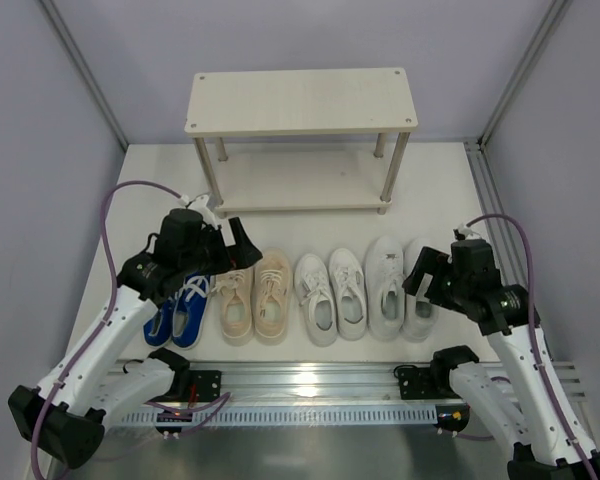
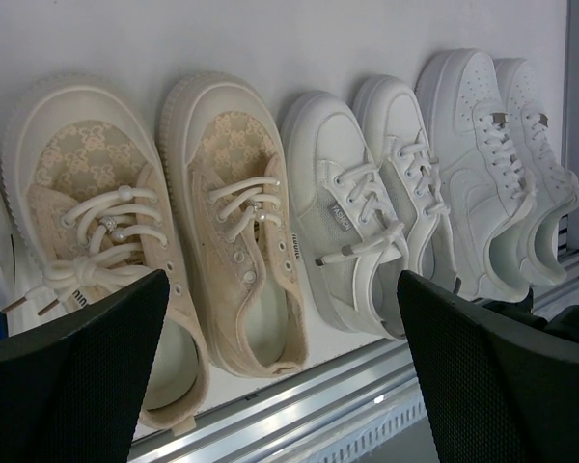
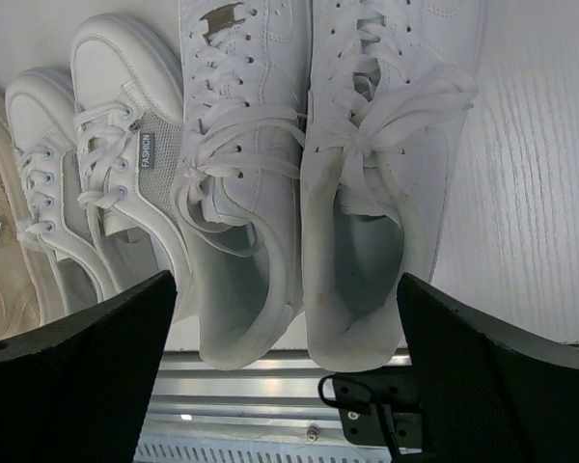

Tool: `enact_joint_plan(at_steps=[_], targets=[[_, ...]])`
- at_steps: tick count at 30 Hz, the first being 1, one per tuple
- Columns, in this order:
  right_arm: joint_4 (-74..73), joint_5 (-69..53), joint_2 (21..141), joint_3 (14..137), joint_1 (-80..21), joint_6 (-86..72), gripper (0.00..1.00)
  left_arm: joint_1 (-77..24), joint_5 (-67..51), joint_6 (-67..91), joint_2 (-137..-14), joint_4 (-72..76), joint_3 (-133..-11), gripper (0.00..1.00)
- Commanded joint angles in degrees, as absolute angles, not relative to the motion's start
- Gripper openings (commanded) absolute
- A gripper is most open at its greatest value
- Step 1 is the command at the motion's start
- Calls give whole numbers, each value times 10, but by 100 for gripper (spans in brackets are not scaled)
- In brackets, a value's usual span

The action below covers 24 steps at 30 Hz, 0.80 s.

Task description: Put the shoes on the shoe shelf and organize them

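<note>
**A:** Jaws on the left arm, how do they stand?

**B:** Spread wide, pinching nothing. They hang over the toes of the beige canvas pair (image 1: 273, 300). In the left wrist view, one beige shoe and one shoe of the smaller white pair (image 1: 315, 295) show in the gap.

**A:** And the right jaws?

**B:** Spread too, and empty, above the large white pair (image 1: 385, 285). Both heels lie in the gap, close to the metal rail (image 1: 310, 378).

**A:** Where are the shoes overall?

**B:** All eight stand in one row on the desk (image 1: 310, 228): blue, beige, smaller white, large white, left to right. Toes point at the shoe shelf (image 1: 300, 100), which stands apart behind the row.
</note>
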State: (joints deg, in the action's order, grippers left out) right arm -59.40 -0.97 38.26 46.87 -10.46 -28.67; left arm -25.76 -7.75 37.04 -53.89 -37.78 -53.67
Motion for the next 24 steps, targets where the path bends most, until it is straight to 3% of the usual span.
enact_joint_plan(at_steps=[1, 14, 24], targets=[[-595, 77, 400, 470, -140, -350, 97, -258, -64, 367, -519, -362, -526, 100], [-558, 111, 474, 447, -256, -391, 97, -258, -69, 379, -497, -362, -496, 100], [-536, 133, 496, 418, -272, -407, 100, -258, -59, 372, -490, -373, -492, 100]])
